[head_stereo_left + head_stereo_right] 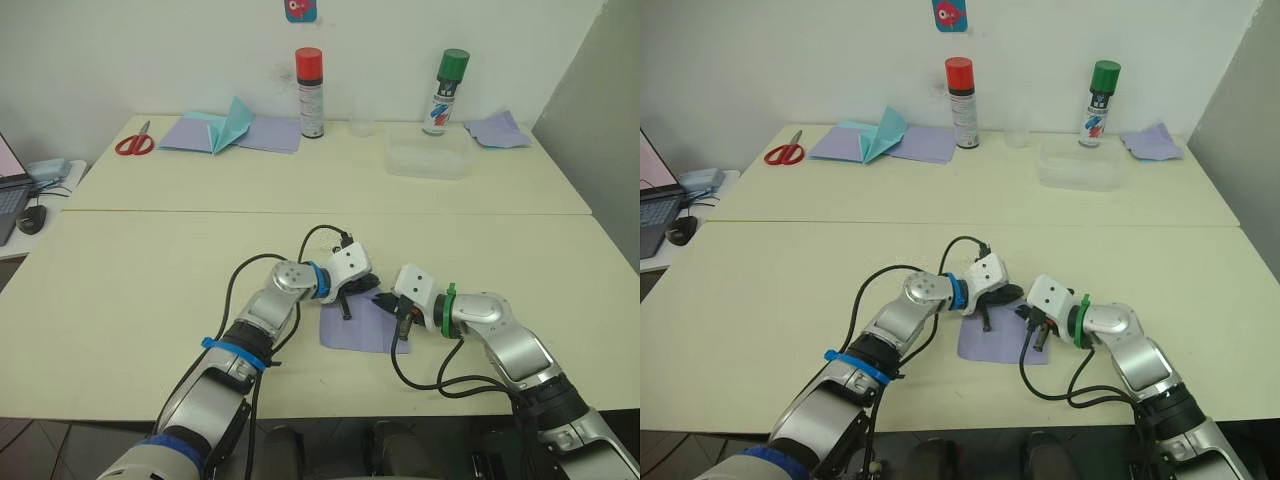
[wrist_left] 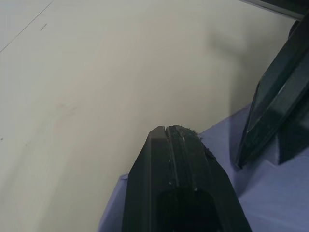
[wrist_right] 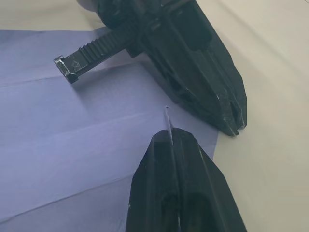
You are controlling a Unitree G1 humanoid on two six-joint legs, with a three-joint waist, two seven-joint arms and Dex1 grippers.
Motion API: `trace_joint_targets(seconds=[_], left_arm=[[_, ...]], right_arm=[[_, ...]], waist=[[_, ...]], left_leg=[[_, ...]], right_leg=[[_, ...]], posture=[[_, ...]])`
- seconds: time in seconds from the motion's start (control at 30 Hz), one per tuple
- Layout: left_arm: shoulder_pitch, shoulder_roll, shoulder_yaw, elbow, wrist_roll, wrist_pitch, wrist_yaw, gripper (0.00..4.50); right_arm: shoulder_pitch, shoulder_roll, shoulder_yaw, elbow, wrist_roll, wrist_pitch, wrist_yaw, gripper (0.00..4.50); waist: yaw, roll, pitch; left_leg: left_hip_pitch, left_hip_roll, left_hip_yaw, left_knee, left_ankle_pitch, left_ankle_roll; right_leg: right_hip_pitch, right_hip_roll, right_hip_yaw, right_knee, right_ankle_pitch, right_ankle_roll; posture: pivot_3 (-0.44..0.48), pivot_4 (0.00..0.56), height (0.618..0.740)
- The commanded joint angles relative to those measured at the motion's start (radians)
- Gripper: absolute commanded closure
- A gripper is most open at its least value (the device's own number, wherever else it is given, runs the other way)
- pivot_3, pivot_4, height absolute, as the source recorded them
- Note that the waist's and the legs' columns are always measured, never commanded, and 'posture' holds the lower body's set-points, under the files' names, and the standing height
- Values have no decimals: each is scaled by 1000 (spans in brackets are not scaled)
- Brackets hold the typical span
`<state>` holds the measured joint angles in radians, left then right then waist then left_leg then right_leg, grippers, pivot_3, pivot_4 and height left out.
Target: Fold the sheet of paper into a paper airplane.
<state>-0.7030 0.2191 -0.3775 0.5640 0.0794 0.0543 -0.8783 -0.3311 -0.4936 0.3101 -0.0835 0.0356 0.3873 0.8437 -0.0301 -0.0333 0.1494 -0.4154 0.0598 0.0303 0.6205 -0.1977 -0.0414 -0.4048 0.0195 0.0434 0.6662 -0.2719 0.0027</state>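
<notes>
Both grippers, left (image 1: 347,303) and right (image 1: 402,322), are closed tight and press on the paper (image 1: 362,326). A hard push could tear it.

Silver arms, blue bands, black cables, black-fingered left gripper (image 1: 347,303)

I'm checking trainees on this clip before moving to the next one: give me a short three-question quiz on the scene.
1. True or false: the purple sheet by the left pincer is already a pointed plane.
2. Which stands nearer the scissors? A the red-capped can, B the green-capped can.
3. Fill in: the left pincer's fingers are ____.
Key: 1 false, it lies flat and creased. 2 A. 3 shut.
</notes>
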Motion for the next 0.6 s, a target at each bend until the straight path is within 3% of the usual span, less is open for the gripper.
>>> trace_joint_targets(seconds=[0.03, 0.1, 0.23, 0.33, 0.47, 0.6], left_arm=[[13, 14, -27, 53, 55, 23, 19, 4500], [13, 13, -27, 57, 58, 22, 24, 4500], [18, 13, -25, 55, 55, 20, 23, 4500], [25, 14, -22, 51, 53, 18, 20, 4500], [31, 16, -23, 47, 54, 17, 17, 4500], [25, 20, -27, 56, 65, 1, 20, 4500]], right_arm=[[11, -22, -6, -81, 37, 54, 37, 3142], [12, -41, -29, -134, 66, 99, 50, 2467], [9, -72, -104, -233, 162, 215, 65, 2467], [-20, -32, -148, -208, 200, 280, 12, 3163], [-52, 30, -138, -112, 172, 288, -71, 4450], [-72, 58, -117, -30, 128, 269, -130, 4450]], waist=[[0, 0, 0], [0, 0, 0], [-2, -1, 1], [-3, -1, 1], [-3, -1, 0], [-2, -1, 0]], left_leg=[[0, 0, 0, 1, 0, 0], [0, 0, 0, 4, 0, 0], [2, 0, 0, 8, 0, 0], [6, 1, 0, 8, 0, 0], [7, 2, 0, 8, 0, 0], [6, 2, 1, 8, 0, 0]], right_leg=[[0, 0, 0, 0, 0, 0], [0, 0, 0, 4, 0, 0], [0, 0, 0, 11, 0, 0], [1, 0, 1, 13, 0, 0], [1, 2, 1, 14, 0, 0], [0, 2, 2, 14, 0, 0]], posture=[[0, 150, 740], [0, 150, 740], [0, 150, 740], [0, 150, 740], [0, 150, 740], [0, 150, 740]])
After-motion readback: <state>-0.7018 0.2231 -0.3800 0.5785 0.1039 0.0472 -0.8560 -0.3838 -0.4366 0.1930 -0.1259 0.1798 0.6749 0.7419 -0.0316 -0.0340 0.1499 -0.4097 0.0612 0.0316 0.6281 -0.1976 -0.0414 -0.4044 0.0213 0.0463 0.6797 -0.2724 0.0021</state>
